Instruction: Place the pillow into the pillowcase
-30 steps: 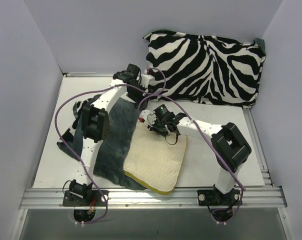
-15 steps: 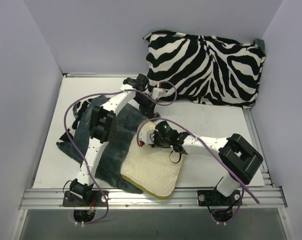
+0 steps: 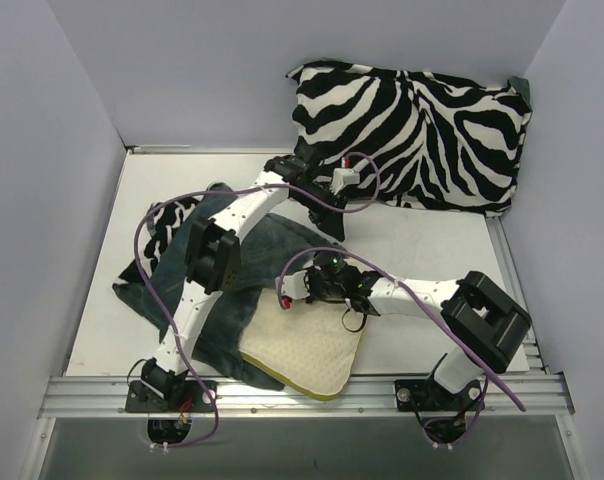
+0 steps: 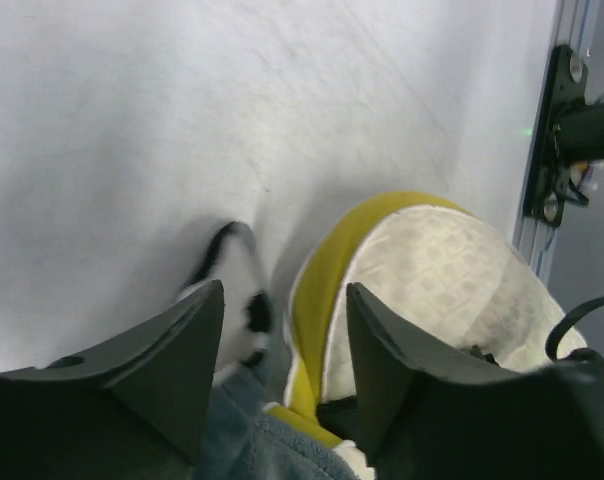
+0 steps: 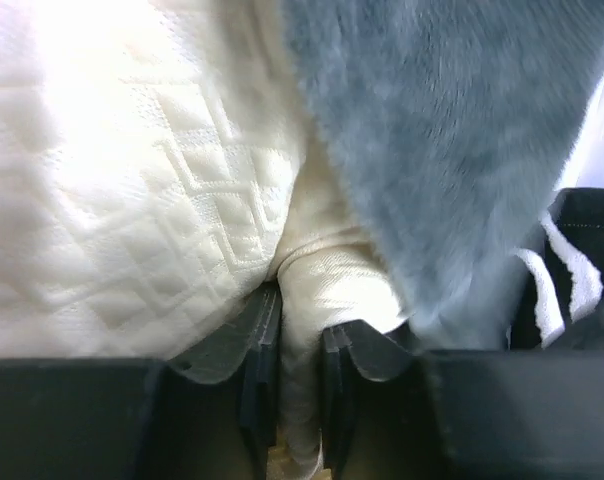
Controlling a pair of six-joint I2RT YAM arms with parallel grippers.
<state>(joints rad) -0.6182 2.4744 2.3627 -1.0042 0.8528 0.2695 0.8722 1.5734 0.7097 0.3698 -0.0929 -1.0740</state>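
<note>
The cream quilted pillow point(image 3: 307, 350) lies near the table's front edge, its far end tucked under the dark grey-teal pillowcase point(image 3: 272, 245). My right gripper point(image 3: 300, 290) is shut on a fold of the pillow point(image 5: 132, 180) at that far end, with the plush pillowcase point(image 5: 432, 130) draped beside it. My left gripper point(image 3: 332, 205) hangs over the pillowcase's far right corner. In the left wrist view its jaws stand open point(image 4: 282, 320) with the teal plush point(image 4: 237, 440) and the pillow's yellow piping point(image 4: 317, 300) between them.
A plump zebra-print cushion point(image 3: 412, 130) leans against the back wall at the right. Purple cables loop over both arms. Walls close in the table on three sides, and a metal rail point(image 3: 302, 390) runs along the near edge.
My left arm has swung right, toward the zebra cushion. My right gripper has drawn the pillow left and nearer, and the pillowcase now covers more of its far end.
</note>
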